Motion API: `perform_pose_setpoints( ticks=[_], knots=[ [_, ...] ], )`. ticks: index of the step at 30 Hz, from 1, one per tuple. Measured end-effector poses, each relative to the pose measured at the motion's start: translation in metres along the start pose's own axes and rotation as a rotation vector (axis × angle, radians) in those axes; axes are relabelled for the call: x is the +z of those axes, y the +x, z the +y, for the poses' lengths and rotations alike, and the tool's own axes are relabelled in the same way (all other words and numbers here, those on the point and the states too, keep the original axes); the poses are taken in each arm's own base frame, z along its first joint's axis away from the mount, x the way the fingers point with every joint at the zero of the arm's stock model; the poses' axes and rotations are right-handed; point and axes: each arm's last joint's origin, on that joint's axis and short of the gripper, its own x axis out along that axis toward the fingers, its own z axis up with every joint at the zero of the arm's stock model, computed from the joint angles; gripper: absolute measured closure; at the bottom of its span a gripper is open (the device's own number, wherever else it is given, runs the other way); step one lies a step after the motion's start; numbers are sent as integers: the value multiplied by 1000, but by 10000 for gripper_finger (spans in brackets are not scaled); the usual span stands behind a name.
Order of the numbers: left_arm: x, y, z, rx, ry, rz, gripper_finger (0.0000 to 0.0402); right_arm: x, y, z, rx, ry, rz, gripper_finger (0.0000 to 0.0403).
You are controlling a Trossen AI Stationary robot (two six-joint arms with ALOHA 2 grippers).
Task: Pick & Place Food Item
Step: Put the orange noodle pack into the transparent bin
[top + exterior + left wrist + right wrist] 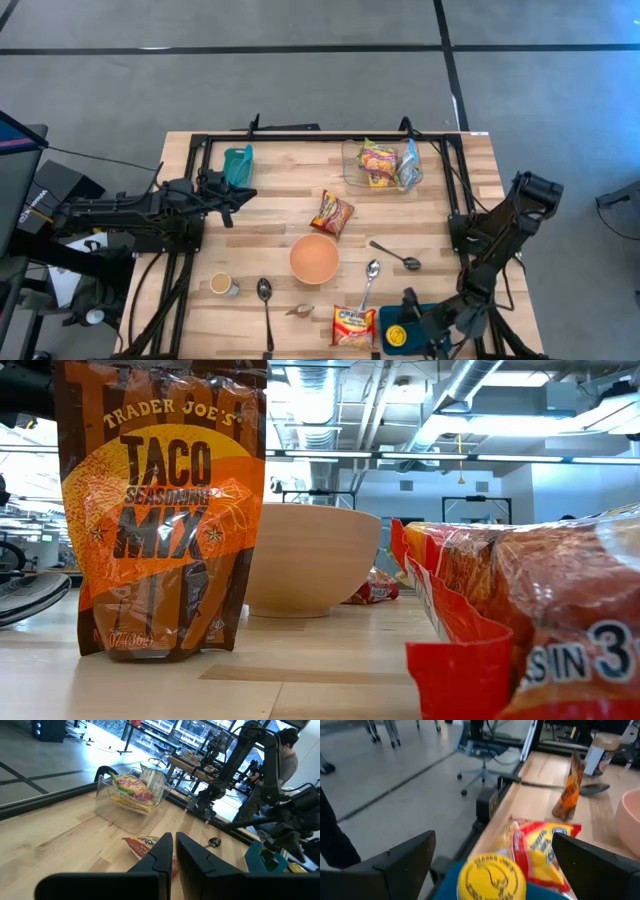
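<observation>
The right pincer (492, 865) is wide open and holds nothing, above the teal tray beside the noodle packet (354, 326) at the near edge of the bench (270, 215). It should reach across and squeeze the packet's middle. The left pincer (170, 851) waits, shut and empty.

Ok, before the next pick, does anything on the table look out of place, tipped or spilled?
Nothing spilled. One oddity: the ramen packet lies at the table's front edge, partly against the teal tray holding a yellow lid.
</observation>
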Motion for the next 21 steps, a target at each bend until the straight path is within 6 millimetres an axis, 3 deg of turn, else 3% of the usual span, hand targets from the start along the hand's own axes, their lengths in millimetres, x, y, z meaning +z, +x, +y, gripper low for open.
perform_pose_setpoints(
  ticks=[15,21],
  knots=[
    [0,0,0,0,0,0,385,61,-33,-19,-82,225,-305,9],
    [0,0,0,0,0,0,385,74,-41,-30,-94,266,-356,10]
  ],
)
